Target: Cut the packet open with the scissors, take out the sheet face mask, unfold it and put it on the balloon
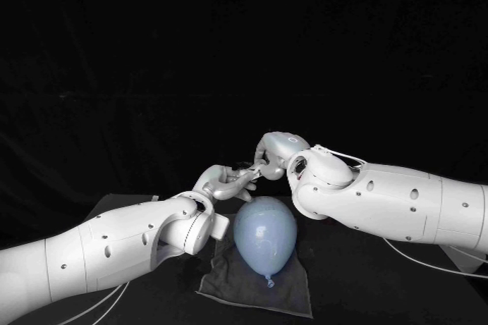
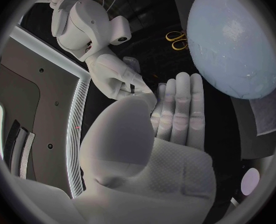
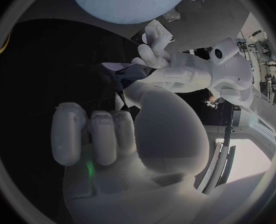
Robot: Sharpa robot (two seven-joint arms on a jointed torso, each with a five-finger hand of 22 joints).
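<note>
**A:** Two hands are meeting over the far, rounded end of the balloon (image 1: 265, 232). Why there?

**B:** My guess is that they are working right above the target, so the mask has a short way to go. The balloon is lying on a dark cloth (image 1: 290, 293), knot towards the robot, and the cloth is probably keeping it from rolling on the table (image 1: 366, 290).

**A:** What is the left hand (image 1: 226, 182) doing?

**B:** Its fingers (image 2: 182, 104) are lying straight, side by side, with the thumb reaching towards the right hand (image 1: 273, 154). I cannot tell whether it is pinching anything.

**A:** And the right?

**B:** Its fingers (image 3: 94, 134) are curling inward while its thumb is pointing at a pale thin piece (image 3: 120, 70) between the two hands. I cannot tell whether that piece is the packet or the mask, or whether the hand is actually grasping it.

**A:** Where are the scissors (image 2: 177, 40)?

**B:** They are lying on the table near the balloon, apart from both hands, so I judge the cutting is done and the hands are now dealing with the contents.
</note>
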